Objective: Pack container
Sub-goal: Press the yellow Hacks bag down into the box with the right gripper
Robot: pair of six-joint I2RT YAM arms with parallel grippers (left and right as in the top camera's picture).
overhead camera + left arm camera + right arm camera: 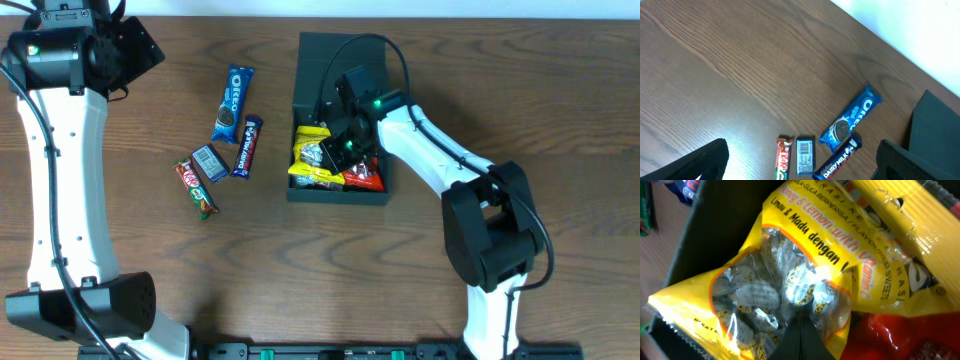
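Note:
The dark grey-green container [338,196] lies mid-table with its flap lid [325,60] open at the far side. It holds a yellow bag of wrapped sweets [312,165], a red packet [366,181] and another yellow packet. My right gripper [337,150] is down inside the container; in the right wrist view its fingers [802,325] are closed together at the yellow sweets bag [790,255], which fills the view, beside the red packet [900,335] and the container wall [700,235]. My left gripper [130,50] is open and empty, high at the far left.
Left of the container lie an Oreo pack [233,103], a Dairy Milk bar [247,146], a small blue packet [209,163] and a KitKat [196,188]. The left wrist view shows the Oreo pack [852,119], the Dairy Milk bar [838,161], the blue packet [804,155], the KitKat [783,160] and a corner of the container [935,125].

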